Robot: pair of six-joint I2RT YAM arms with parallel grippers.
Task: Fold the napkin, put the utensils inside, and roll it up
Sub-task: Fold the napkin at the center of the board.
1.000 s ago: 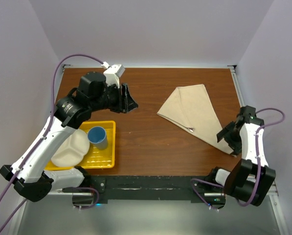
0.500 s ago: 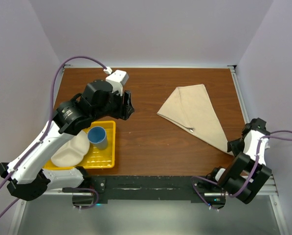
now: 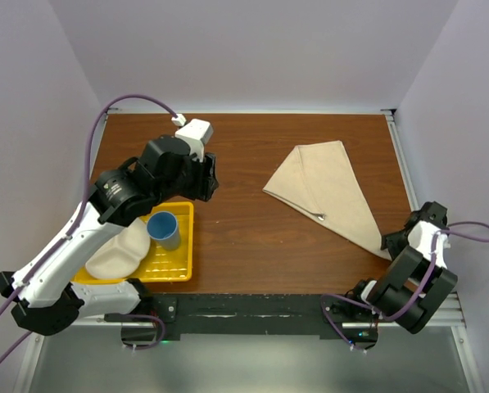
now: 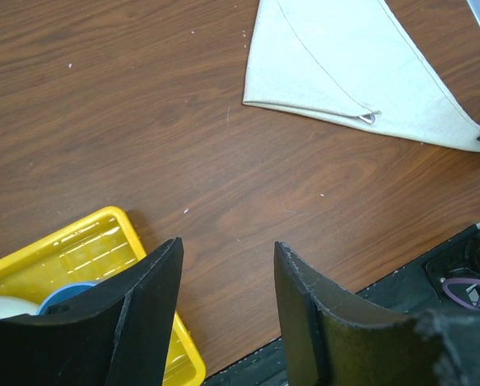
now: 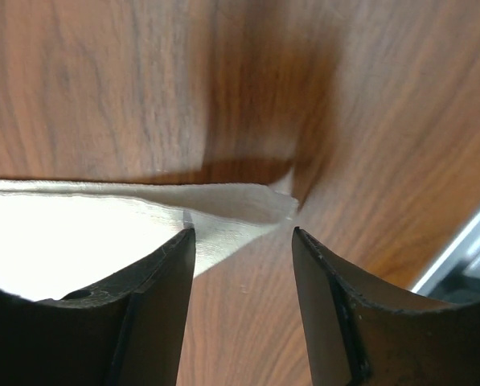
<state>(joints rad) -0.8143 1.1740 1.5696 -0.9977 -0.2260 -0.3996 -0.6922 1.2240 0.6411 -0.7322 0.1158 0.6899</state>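
From above, the napkin (image 3: 326, 190) lies folded in a pointed shape on the right side of the table (image 3: 252, 237). The right gripper (image 3: 391, 242) sits at its near tip. The left gripper (image 3: 210, 177) hangs over the left side, by the yellow tray (image 3: 178, 266) with a blue cup (image 3: 164, 229).

The left wrist camera shows its fingers (image 4: 147, 297) spread, with nothing between them.

The right wrist camera shows its fingers (image 5: 155, 297) spread, with the napkin's corner (image 5: 252, 205) at the gap.

White arms (image 3: 61, 244), purple cables (image 3: 135, 98), black left gripper (image 4: 226, 249).
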